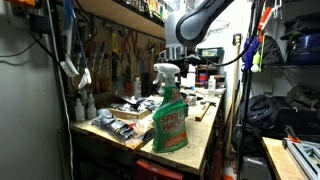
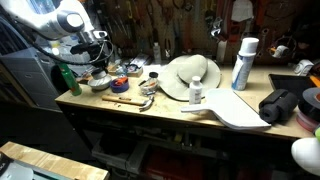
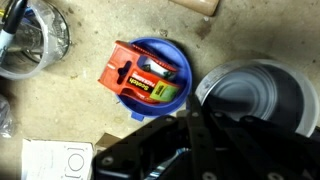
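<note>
The tape dispenser, slanting across a blue dish, is being faced just beyond the gripper; the fingers are nearly shut.

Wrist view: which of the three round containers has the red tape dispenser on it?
The blue bowl in the middle: the tape dispenser lies across it. The dark tin at right and the clear jar at upper left carry none.

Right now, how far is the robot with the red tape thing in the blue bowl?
Done: the red tape dispenser lies in the blue bowl. In hand: the end effector hangs above it, apart from it; it is nearly shut. Left: a grasp or a release, I can't tell which; the dispenser isn't gripped.
</note>
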You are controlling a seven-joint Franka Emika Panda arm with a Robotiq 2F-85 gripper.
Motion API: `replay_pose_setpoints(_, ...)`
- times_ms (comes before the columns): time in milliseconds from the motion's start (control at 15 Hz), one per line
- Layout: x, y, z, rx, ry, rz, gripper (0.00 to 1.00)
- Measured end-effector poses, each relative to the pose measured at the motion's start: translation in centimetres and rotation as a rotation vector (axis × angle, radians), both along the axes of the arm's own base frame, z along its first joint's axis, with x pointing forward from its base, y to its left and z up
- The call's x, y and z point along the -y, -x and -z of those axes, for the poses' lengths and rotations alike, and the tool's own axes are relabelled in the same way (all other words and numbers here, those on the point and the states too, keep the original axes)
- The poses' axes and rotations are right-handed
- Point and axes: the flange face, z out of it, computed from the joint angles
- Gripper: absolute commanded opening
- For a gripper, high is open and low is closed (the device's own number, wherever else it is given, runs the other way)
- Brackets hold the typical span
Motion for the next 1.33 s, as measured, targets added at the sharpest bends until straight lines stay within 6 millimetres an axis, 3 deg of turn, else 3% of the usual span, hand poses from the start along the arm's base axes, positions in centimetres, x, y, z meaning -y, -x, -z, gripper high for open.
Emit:
replay_pose_setpoints(400,-3.8,-0.4,2.8,-0.007,0.039,-0.080,0.01)
replay_pose_setpoints(1333,-6.1,-1.0,5.1,0.029,0.206,-0.200,0.01)
